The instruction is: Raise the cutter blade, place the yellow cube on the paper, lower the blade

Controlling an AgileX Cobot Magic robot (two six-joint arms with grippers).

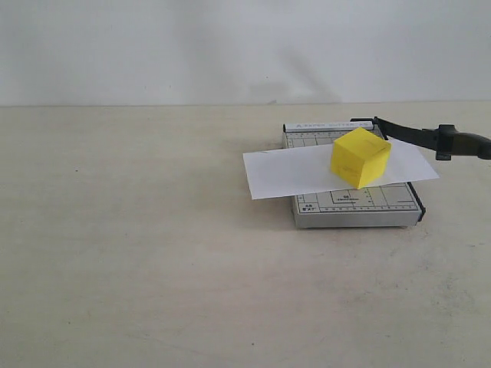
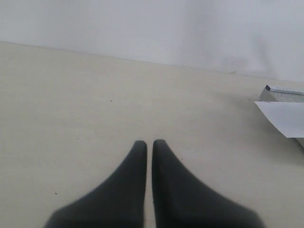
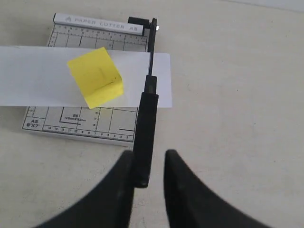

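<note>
Your right gripper [image 3: 148, 153] stood with jaws parted around the handle of the raised cutter blade [image 1: 414, 134], seemingly placed to lower it; the yellow cube [image 1: 359, 157] sat on the paper [image 1: 291, 172] across the cutter base [image 1: 360, 205], toward the worktop's far right; your left gripper [image 2: 149, 142] hung closed, empty.

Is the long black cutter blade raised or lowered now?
Raised: the long black cutter blade slopes up from its hinge, handle clear above the grey gridded base.
</note>
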